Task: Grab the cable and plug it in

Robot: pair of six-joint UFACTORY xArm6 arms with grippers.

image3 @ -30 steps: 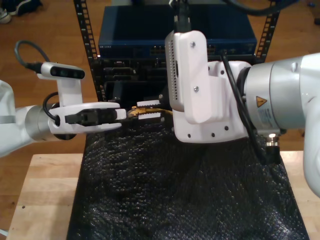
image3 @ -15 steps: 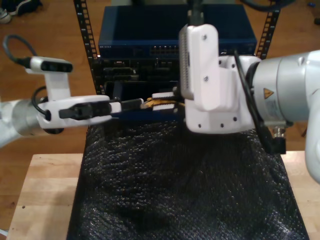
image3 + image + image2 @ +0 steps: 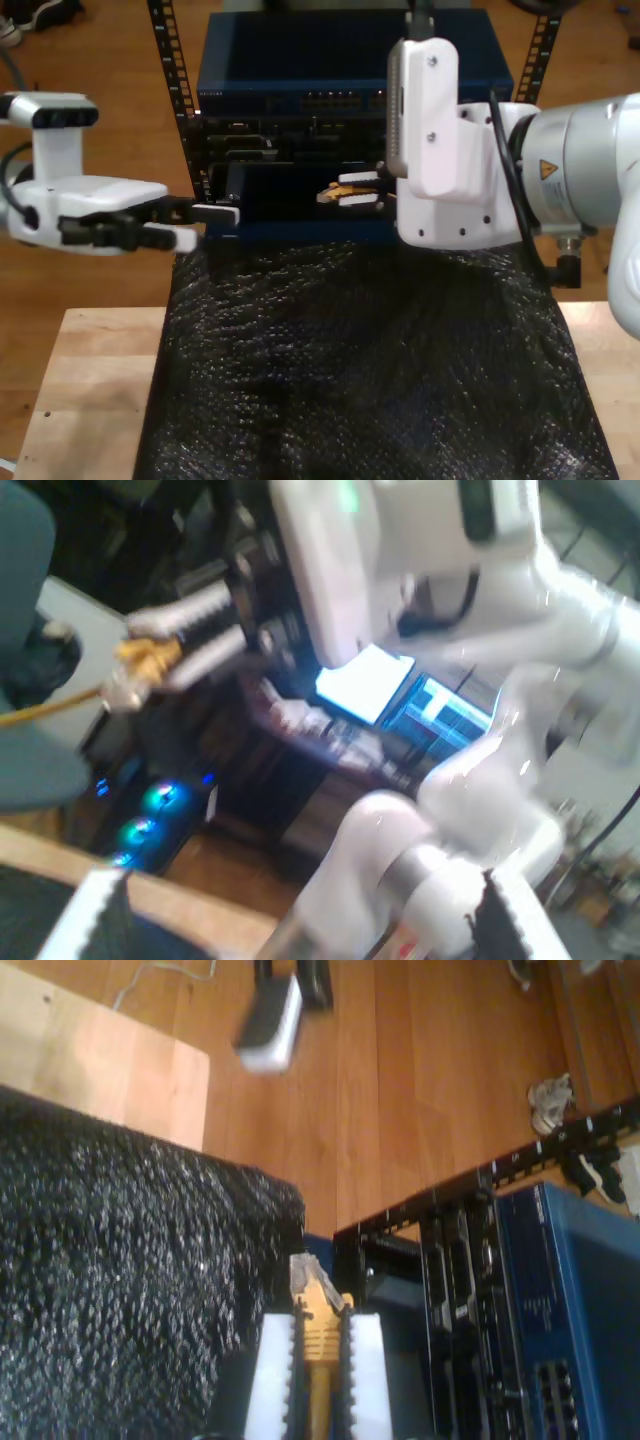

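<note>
Our second gripper (image 3: 348, 192) on the exterior view's right pinches the cable (image 3: 318, 1345), its ribbed white pads (image 3: 269, 1380) closed on the yellow boot just behind the clear plug, close before the dark rack (image 3: 290, 140). Our first gripper (image 3: 205, 222), at that view's left over bare floor, stands wide open and empty beside the knobbly black mat (image 3: 370, 370).

A lab: equipment rack (image 3: 340, 130) behind a wooden workbench (image 3: 80, 400).

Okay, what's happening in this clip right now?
My second gripper holds the thin yellow network cable just behind its clear plastic plug, aimed at the dark equipment rack with the blue unit. My first gripper, open and empty, sits off at the exterior view's left. The plug is not yet in a port.
</note>
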